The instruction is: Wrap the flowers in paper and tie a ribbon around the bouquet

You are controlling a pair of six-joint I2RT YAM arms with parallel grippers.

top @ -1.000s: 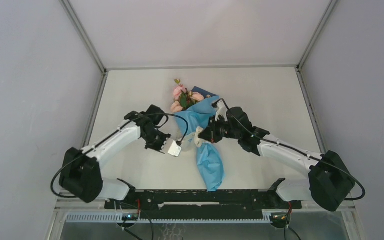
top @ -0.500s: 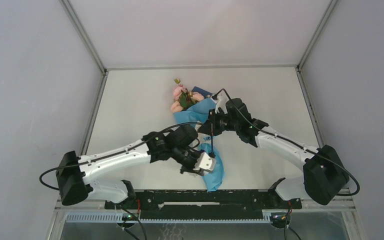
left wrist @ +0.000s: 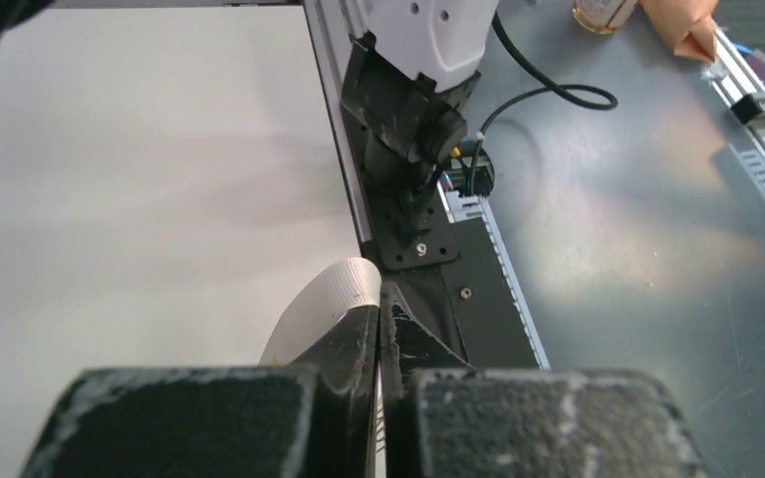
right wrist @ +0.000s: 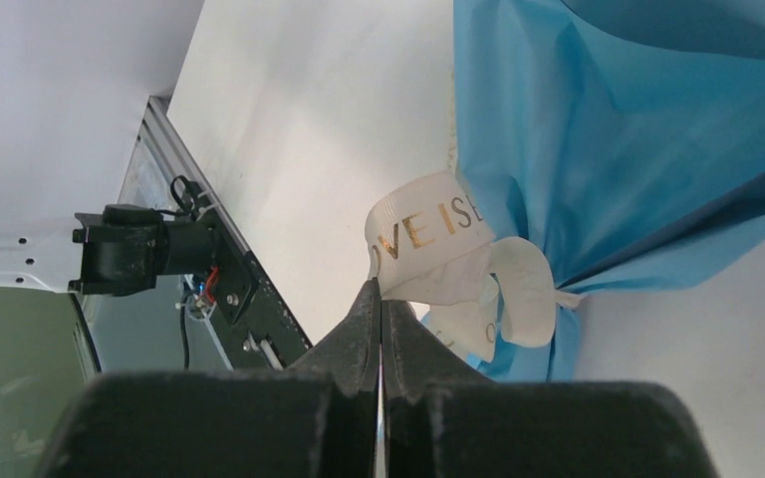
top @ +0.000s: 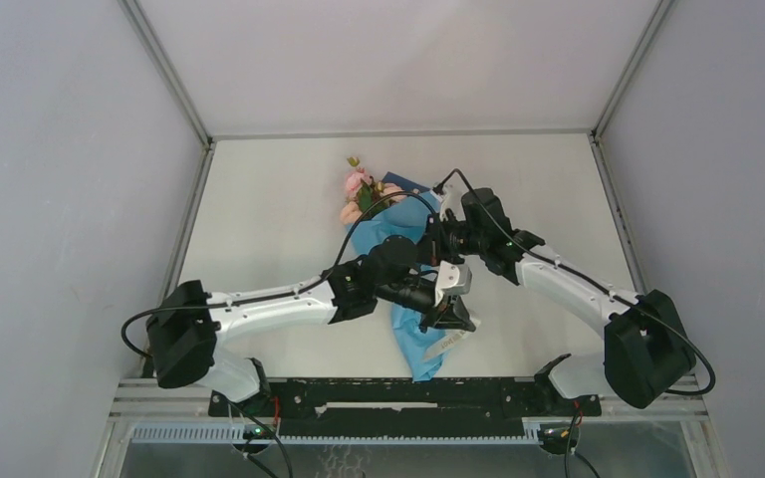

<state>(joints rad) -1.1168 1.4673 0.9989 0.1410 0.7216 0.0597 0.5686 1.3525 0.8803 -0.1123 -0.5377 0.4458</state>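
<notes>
The bouquet lies mid-frame on the desk, pink heads uppermost. Left fingers pinch one end of the ribbon; right fingers pinch the other end beside it. Risk: an uneven pull slips an end free or drags the bouquet, loosening the wrap.

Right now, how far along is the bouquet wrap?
Done: paper is wrapped round the flowers, blooms showing at the far end. In hand: left gripper and right gripper each shut on the ribbon, which is bunched at the paper's pinched waist. To do: finishing the tie; no finished bow shows.
</notes>
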